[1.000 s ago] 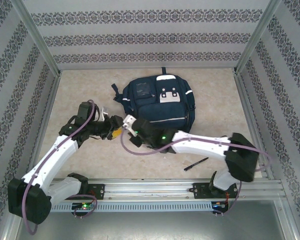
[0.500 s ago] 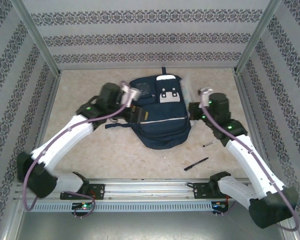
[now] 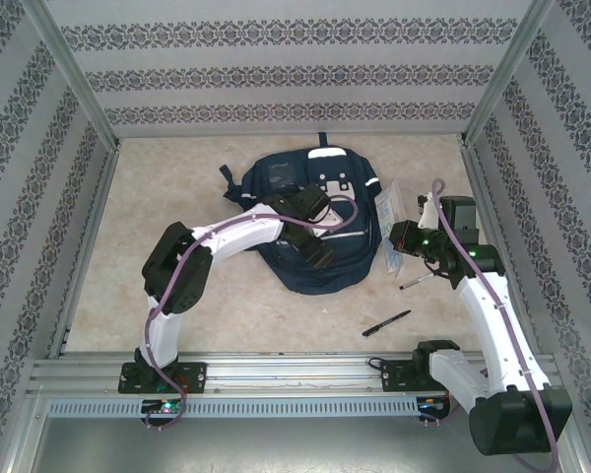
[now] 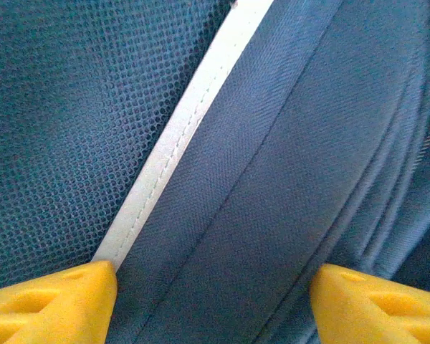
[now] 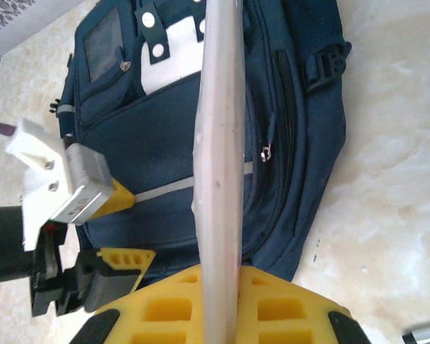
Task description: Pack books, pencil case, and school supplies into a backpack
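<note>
The navy backpack (image 3: 325,202) lies flat mid-table, white patch toward the back. My left gripper (image 3: 316,256) presses down on its front panel, open; the left wrist view has the yellow fingertips (image 4: 50,304) spread wide over blue fabric and a pale reflective stripe (image 4: 175,136), with nothing between them. Just right of the backpack (image 5: 150,136), my right gripper (image 5: 221,290) is shut on the flat white packet (image 5: 218,129), seen edge-on; from above the packet (image 3: 386,222) stands beside the bag. A black pen (image 3: 386,323) lies near the front. The navy booklet is out of view.
A second pen (image 3: 417,281) lies under the right forearm. My left gripper (image 5: 122,229) sits on the bag in the right wrist view. Patterned walls with metal posts (image 3: 74,79) enclose the table; a rail (image 3: 295,370) runs along the near edge.
The left arm swung from the backpack's left side onto its front panel. The right gripper dropped slightly toward me with the packet, now beside the bag's right edge.
</note>
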You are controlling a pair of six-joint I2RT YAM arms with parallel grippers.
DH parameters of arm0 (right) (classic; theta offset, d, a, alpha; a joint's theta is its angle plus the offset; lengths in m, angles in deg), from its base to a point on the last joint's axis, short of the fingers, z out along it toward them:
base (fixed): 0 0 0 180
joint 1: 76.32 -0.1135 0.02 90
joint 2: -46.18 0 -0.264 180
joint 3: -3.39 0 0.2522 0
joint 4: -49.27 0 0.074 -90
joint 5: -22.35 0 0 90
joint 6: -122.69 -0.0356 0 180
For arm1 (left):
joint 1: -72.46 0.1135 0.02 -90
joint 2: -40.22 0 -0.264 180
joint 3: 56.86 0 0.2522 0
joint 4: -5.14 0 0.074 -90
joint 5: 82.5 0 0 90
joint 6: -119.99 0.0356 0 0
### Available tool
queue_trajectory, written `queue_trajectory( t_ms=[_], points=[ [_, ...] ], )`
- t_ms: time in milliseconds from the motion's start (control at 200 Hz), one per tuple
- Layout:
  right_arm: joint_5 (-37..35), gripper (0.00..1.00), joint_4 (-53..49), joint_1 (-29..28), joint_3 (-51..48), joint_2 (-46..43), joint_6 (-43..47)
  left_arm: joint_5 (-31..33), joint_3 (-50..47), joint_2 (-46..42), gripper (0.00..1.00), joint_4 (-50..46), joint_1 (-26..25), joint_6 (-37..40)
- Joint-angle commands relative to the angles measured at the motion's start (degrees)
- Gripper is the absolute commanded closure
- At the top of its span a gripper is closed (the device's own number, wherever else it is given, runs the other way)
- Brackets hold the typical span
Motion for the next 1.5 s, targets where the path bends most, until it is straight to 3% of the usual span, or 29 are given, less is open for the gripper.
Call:
queue_trajectory(
  t_ms=[0,60,160,240,425,580,680,944,1109,1269,1384,1494],
  points=[
    [1.0,1.0,-0.7,0.8,-0.9,-1.9,0.3,4.5,3.0,1.8,0.29,-1.8,-0.8,3.4],
    [1.9,1.0,-0.5,0.8,-1.1,-1.8,-0.1,9.3,4.4,3.5,0.38,-2.3,-0.9,2.9],
    [4.9,1.0,-1.0,0.8,-1.1,-2.0,-0.6,14.0,7.3,4.7,0.8,-3.6,-0.9,1.6],
    [6.6,1.0,-0.7,0.8,-2.6,-3.7,-2.5,13.9,9.1,3.1,1.0,-4.4,-0.9,1.2],
    [17.9,1.0,2.3,0.8,-6.6,-4.3,-12.8,9.8,8.1,-6.9,1.0,1.7,-0.4,-2.5],
    [19.8,1.0,1.5,0.1,-10.0,-8.0,-29.5,9.5,12.1,-10.6,1.0,2.4,1.7,-8.7],
    [24.0,1.0,2.8,-1.0,-11.9,-9.2,-34.6,7.0,15.3,-10.7,1.0,1.8,3.1,-12.0],
    [27.9,1.0,6.9,-5.0,-10.1,-2.4,-34.4,3.5,21.5,-8.1,1.0,1.3,4.5,-16.0],
    [23.6,1.0,-0.1,-1.4,-8.5,-7.4,-34.2,3.2,23.0,-6.4,1.0,-0.8,5.6,-16.3],
    [18.6,1.0,-14.7,0.2,-8.5,-9.7,-23.3,2.0,22.1,-6.6,1.0,0.2,6.3,-17.3],
    [26.1,1.0,-4.1,-2.8,-12.7,-8.9,-27.6,0.1,21.2,-7.0,1.0,1.4,6.3,-18.2],
    [25.0,1.0,10.8,-10.1,-13.5,-3.9,-33.8,-4.5,22.3,-6.6,1.0,1.8,6.3,-21.5]
  ],
)
